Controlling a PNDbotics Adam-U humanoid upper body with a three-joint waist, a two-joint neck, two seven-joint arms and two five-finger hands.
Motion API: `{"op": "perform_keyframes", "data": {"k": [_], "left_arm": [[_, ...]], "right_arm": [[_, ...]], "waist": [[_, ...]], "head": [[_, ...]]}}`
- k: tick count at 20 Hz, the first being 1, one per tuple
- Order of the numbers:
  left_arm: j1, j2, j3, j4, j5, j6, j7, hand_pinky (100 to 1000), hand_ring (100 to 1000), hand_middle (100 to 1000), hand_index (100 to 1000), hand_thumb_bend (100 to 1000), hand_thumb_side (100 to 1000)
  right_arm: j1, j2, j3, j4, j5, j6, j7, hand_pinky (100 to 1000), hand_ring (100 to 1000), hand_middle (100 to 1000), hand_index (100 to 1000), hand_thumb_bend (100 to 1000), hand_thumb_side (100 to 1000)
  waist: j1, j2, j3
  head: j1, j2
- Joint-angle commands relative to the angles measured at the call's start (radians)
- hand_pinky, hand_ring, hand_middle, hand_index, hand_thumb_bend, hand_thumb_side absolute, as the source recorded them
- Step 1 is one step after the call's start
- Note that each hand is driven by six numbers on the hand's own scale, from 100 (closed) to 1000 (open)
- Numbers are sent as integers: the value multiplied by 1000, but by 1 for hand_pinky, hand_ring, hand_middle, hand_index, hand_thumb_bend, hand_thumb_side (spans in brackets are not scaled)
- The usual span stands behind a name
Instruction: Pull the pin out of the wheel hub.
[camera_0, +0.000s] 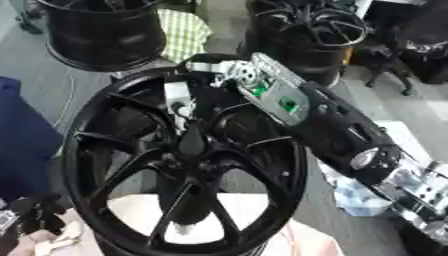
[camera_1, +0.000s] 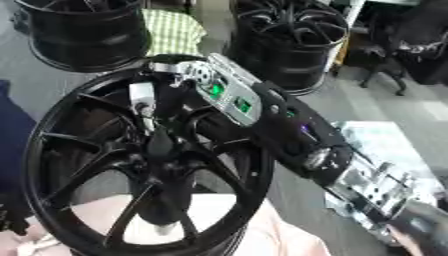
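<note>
One large black multi-spoke alloy wheel hub (camera_0: 188, 160) fills the centre of both views, lying face up, its spokes meeting at a raised centre cap. Beneath its near edge lies a pale pink cloth-like surface (camera_0: 140, 210). The robot's right arm, black with silver joints, comes in from the lower right and reaches across the rim to the far side of the wheel. Its right robot hand (camera_0: 229, 71) sits over the upper spokes, with a silvery finger reaching left behind a pale piece (camera_1: 142, 100) with a white, block-shaped head standing between the spokes above the centre; this looks like the pin, though its shape is hard to make out. Whether the fingers are closed on it cannot be told.

At the lower left corner, the left robot hand (camera_0: 31, 212) shows as a dark shape beside the wheel's rim; its fingers cannot be read either.

Two more black wheels (camera_0: 101, 32) stand behind.

Judging from this, the pin seems not yet pulled out: the reach is made, and the pull itself is left.
</note>
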Motion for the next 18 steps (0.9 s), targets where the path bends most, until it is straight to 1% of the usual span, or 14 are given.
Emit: {"op": "perform_keyframes", "data": {"k": [1,2,6,10,15,18], "left_arm": [[-14,0,-7,-21,2,2,-1,598,611,631,838,100,920],[-12,0,-8,-19,1,2,-1,598,611,631,838,100,922],[-6,-1,-5,-11,-1,2,-1,598,612,632,839,100,925],[1,-2,-1,-2,-3,2,-1,598,613,633,841,100,930],[8,-1,4,8,-6,1,-1,597,613,633,841,100,933],[22,4,14,16,-10,1,-1,597,613,634,841,100,933]], "right_arm": [[-16,-28,-29,-3,-31,2,-54,670,645,430,564,100,234],[-16,-34,-33,-6,-46,2,-70,657,626,409,546,100,235],[-13,-60,-42,-20,-102,9,-115,645,609,389,534,100,234],[-9,-85,-52,-39,-152,15,-145,634,598,379,527,100,230],[-7,-111,-62,-61,-190,21,-169,630,595,377,527,100,230],[5,-182,-93,-116,-213,29,-183,637,598,381,532,100,221]], "waist": [[9,-12,-1],[10,-14,-3],[14,-23,-11],[20,-34,-21],[24,-45,-32],[26,-62,-54]], "head": [[-2,-8],[0,-7],[5,-3],[12,1],[19,8],[40,21]]}}
